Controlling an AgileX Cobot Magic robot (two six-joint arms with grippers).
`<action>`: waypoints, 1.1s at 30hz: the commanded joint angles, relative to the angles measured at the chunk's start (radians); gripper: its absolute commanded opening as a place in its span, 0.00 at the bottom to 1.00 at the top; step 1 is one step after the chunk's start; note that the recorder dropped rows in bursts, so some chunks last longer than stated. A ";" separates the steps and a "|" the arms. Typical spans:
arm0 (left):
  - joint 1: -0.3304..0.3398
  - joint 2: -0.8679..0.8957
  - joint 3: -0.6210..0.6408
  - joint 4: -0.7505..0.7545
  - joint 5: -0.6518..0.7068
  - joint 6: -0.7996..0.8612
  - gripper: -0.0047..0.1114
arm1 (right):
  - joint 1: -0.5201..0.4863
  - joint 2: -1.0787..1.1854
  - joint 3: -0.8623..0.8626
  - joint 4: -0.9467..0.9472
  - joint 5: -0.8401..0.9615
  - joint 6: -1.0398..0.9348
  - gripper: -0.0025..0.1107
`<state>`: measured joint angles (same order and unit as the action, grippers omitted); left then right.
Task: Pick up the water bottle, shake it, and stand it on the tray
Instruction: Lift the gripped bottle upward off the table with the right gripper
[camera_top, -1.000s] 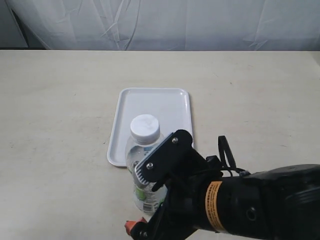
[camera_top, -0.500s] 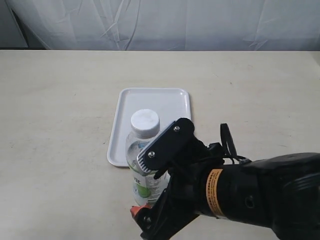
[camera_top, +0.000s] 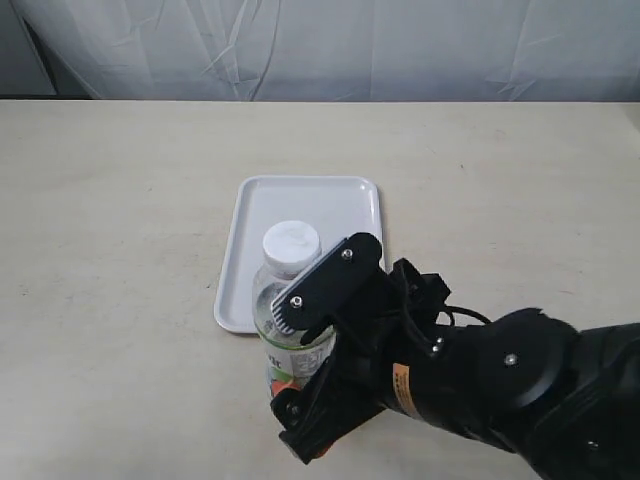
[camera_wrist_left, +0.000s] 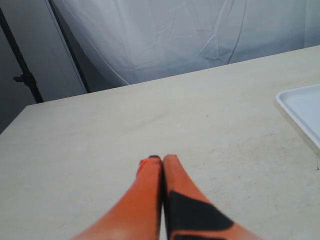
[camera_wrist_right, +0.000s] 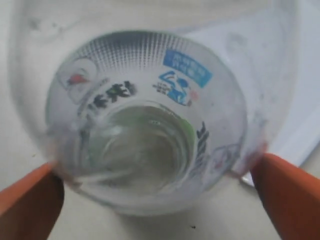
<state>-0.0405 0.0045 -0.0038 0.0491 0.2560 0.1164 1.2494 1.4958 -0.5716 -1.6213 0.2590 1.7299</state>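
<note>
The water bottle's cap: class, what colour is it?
White. The cap of the water bottle shows best in the exterior view.

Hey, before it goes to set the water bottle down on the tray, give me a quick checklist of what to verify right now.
1. Grip: not ok. The right pincer is still open around the water bottle, one finger on each side.
2. Cap: ok. The white cap is on.
3. Landing spot: ok. The far part of the tray shows bare; its near end is hidden behind the bottle.
4. Left pincer out of the way: ok. It is shut, over the table beside the tray.
5. Bottle standing on tray: not ok. It is on the table.
</note>
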 joint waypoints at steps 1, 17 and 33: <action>0.000 -0.005 0.004 -0.002 -0.009 -0.002 0.04 | -0.005 0.055 -0.011 -0.123 0.030 0.210 0.94; 0.000 -0.005 0.004 -0.002 -0.009 -0.002 0.04 | -0.003 0.083 -0.021 -0.123 -0.085 0.244 0.94; 0.000 -0.005 0.004 -0.002 -0.009 -0.003 0.04 | -0.003 0.083 -0.023 -0.123 0.097 0.254 0.94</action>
<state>-0.0405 0.0045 -0.0038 0.0491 0.2560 0.1164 1.2494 1.5768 -0.5895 -1.7388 0.3376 1.9794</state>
